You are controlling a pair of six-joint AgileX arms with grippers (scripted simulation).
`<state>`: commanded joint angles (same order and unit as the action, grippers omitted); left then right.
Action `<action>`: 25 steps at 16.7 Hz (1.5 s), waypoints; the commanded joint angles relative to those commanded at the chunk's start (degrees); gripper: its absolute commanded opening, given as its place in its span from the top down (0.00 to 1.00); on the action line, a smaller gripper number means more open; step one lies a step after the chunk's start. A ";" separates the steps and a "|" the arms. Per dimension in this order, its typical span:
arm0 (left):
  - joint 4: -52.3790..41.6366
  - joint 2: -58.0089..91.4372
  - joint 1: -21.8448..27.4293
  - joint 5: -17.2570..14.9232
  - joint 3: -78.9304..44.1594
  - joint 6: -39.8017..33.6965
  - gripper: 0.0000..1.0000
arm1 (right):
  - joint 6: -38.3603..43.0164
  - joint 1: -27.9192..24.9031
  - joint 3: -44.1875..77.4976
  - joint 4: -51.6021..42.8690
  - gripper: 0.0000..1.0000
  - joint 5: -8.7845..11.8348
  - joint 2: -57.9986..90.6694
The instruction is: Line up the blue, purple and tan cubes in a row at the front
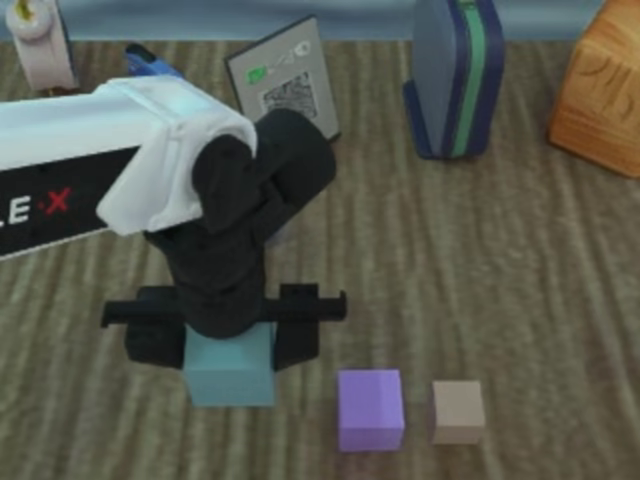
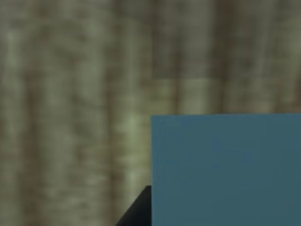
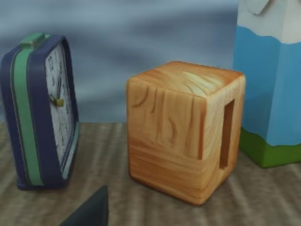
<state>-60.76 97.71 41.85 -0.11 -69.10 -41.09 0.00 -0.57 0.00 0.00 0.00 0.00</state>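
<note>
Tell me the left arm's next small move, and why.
Probably keep the left gripper closed and move a little toward the front. The blue cube is still held in the left gripper, a little behind the purple cube and tan cube, so the row isn't finished.

The surface (image 1: 520, 260) is a brown, streaky wood-grain top. Along its 6 o'clock edge there are three cubes: the blue cube (image 1: 232, 375) at about 7 o'clock, still held by the left gripper, the purple cube (image 1: 371, 408) just beside 6 o'clock, and the tan cube (image 1: 458, 411) near it at 5 o'clock, each apart from its neighbour. At 12 o'clock a grey card with a printed code (image 1: 283, 80) stands tilted. An upright blue-and-green clock (image 1: 455, 75) stands at 1 o'clock, an orange wooden block (image 1: 600, 90) at 2 o'clock, and a pale carton (image 1: 40, 45) at 11 o'clock.
</note>
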 joint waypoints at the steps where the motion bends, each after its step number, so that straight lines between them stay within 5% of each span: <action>1: 0.00 0.00 0.00 0.00 0.00 0.00 1.00 | 0.00 0.00 0.00 0.00 0.00 0.00 0.00; 17: 15.99 5.97 0.00 -0.02 10.02 0.10 1.00 | 0.00 0.00 0.00 0.00 0.00 0.00 0.00; 25: 15.99 5.97 0.00 -0.02 10.02 0.10 0.40 | 0.00 0.00 0.00 0.00 0.00 0.00 0.00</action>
<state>-44.77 103.68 41.84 -0.13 -59.08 -40.99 0.00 -0.57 0.00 0.00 0.00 0.00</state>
